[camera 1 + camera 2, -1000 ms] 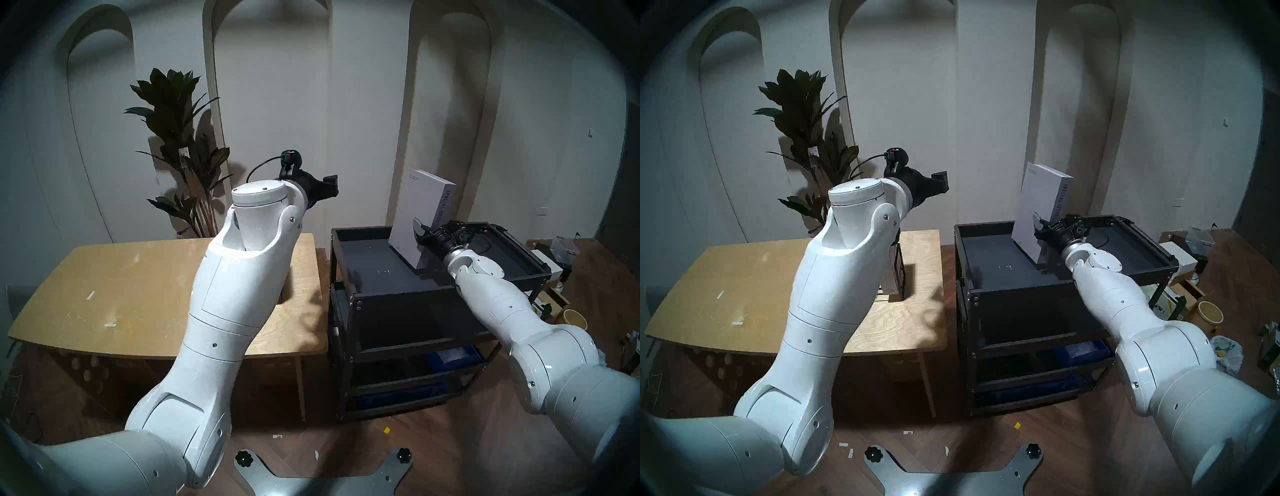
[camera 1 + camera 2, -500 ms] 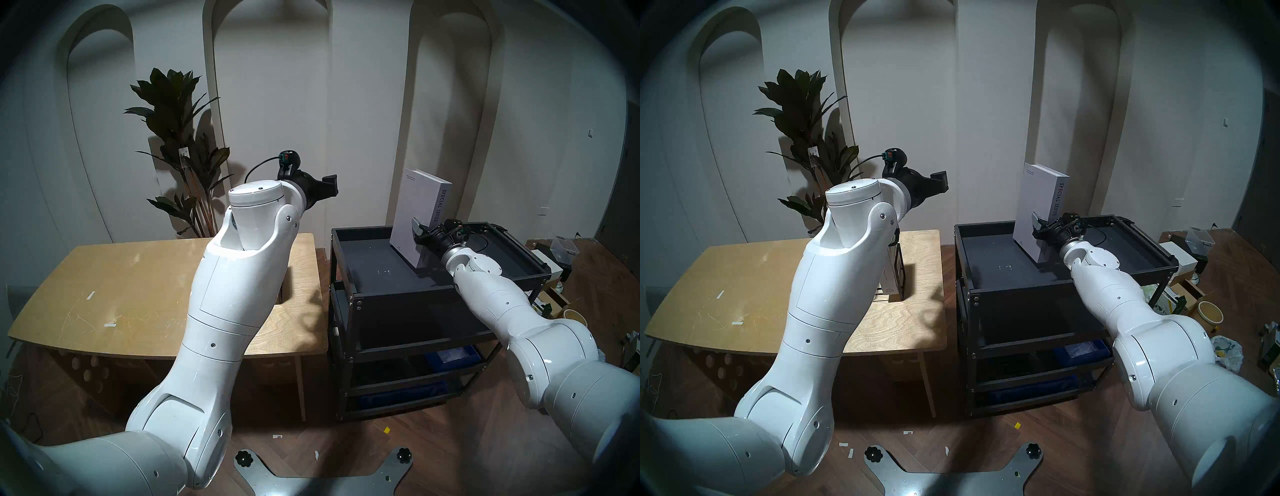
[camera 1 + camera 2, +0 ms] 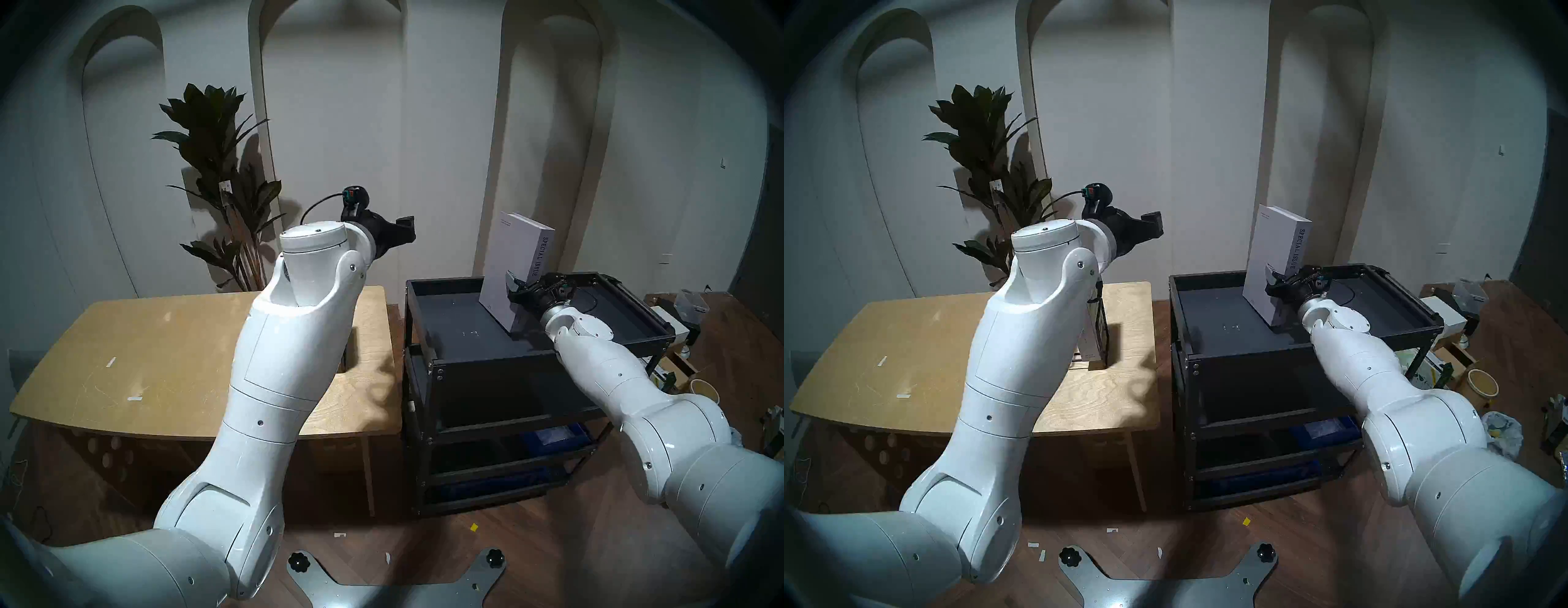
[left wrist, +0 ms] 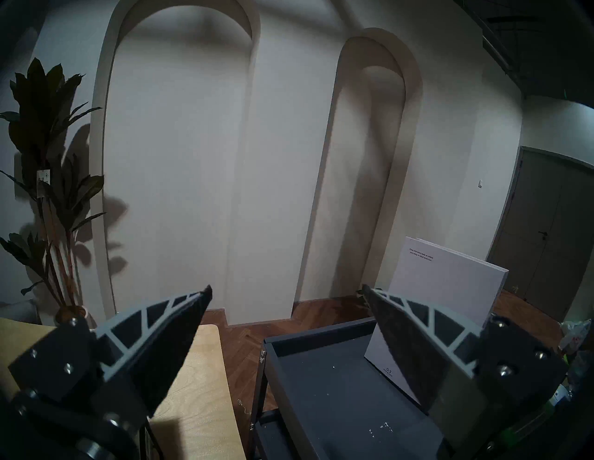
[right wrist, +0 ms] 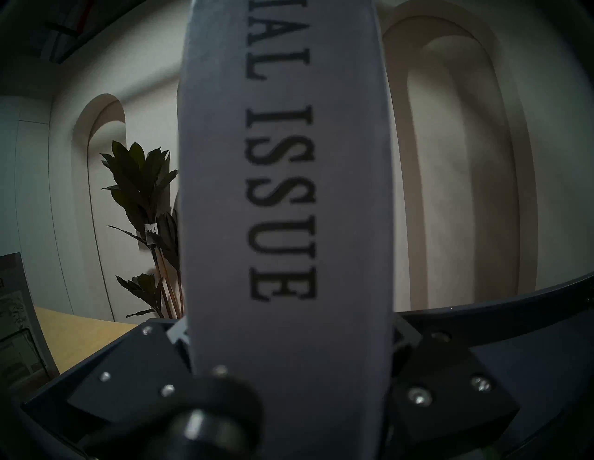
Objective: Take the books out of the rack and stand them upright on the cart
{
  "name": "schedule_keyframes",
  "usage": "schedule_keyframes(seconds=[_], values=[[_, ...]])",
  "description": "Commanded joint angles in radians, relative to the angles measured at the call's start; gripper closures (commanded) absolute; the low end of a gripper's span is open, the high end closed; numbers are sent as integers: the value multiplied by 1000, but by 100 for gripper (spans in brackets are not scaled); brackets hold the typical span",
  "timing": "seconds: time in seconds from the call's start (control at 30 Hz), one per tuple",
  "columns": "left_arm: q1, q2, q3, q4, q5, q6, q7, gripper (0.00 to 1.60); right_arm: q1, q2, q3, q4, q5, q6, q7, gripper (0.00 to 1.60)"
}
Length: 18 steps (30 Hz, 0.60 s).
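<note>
Right gripper (image 3: pixel 518 285) is clamped on the lower spine of the tall light-grey hardback book marked "SPECIAL ISSUE" (image 3: pixel 515 267); one finger lies on each cover (the right wrist view shows the spine (image 5: pixel 286 205) filling the gap between the finger mounts); the book stands upright, leaning slightly, with its bottom edge at the top tray of the large black metal multi-tier cart (image 3: pixel 458 331), though actual contact cannot be confirmed; left gripper (image 4: pixel 287 290) hangs with its fingers spread wide and nothing between them, raised above the far right corner of the light wooden table (image 3: pixel 140 352); a second, shorter light-coloured book (image 3: pixel 1090 335) sits in the thin black wire rack (image 3: pixel 1103 329) on that table, mostly hidden behind the left arm; a tall dark-leaved potted plant (image 3: pixel 216 170) stands against the wall behind the table.
</note>
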Motion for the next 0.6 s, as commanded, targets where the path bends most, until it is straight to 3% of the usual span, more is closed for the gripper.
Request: schedule_keyframes(seconds=[0.0,0.57], values=[[-20,0,-2,-22,1,6,-1,0,-18,14,-8,-72,-10,30,-17,160],[-10,-1,-12,-26,-10,23,-3,0,-116,55,-11,-208,-28,70,-79,160]])
